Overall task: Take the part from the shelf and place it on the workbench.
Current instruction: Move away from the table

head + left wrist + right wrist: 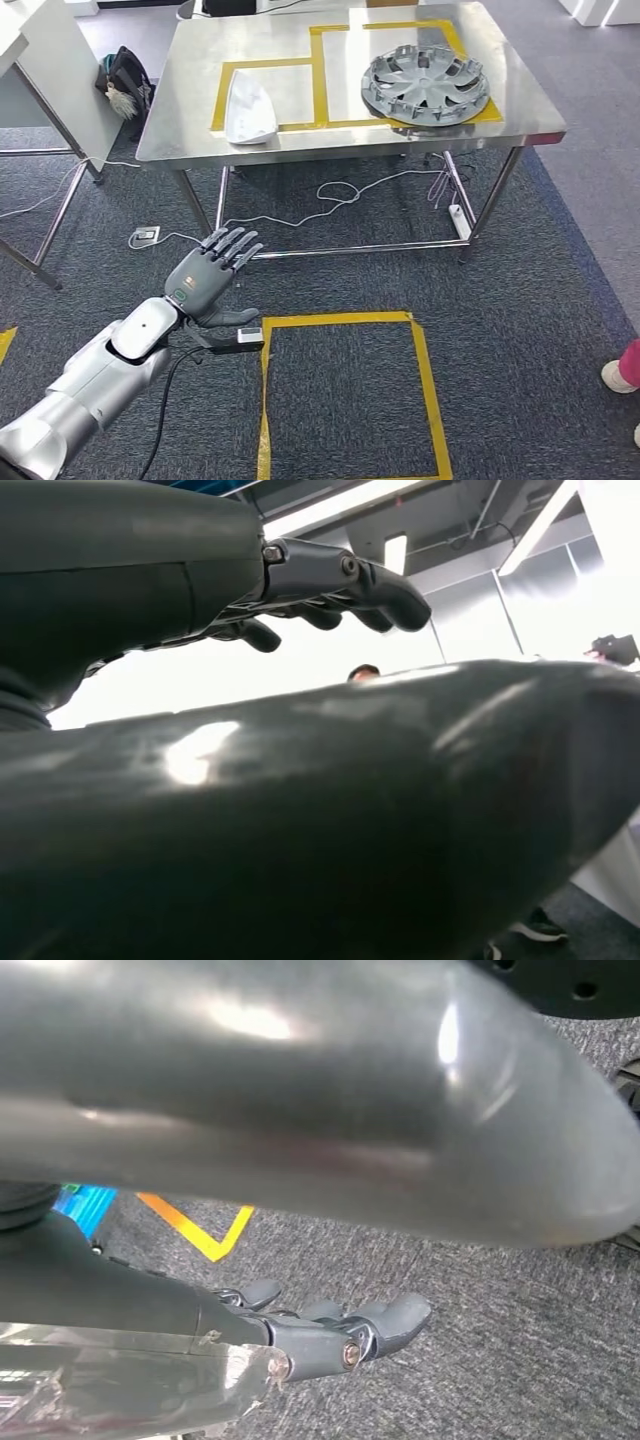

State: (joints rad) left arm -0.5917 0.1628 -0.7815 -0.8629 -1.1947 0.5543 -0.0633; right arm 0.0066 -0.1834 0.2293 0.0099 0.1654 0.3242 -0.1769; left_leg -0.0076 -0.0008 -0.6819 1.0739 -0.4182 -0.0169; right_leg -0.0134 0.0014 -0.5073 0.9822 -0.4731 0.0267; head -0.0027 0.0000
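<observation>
On the steel workbench (347, 140), inside yellow tape outlines, lie a white curved part (249, 106) on the left and a grey wheel cover (426, 83) on the right. My left hand (207, 280) is raised over the carpet in front of the bench, well short of it. Its fingers (340, 580) are stretched out and apart, and it holds nothing. My right hand (324, 1335) hangs low over the grey carpet. Its dark fingers are extended, with nothing between them and the thumb.
A yellow tape square (264, 400) marks the carpet just right of my left hand. Cables and a power strip (456, 215) lie under the bench. A white table (45, 70) and a black bag (128, 78) stand at the left. A person's shoe (619, 376) is at the right edge.
</observation>
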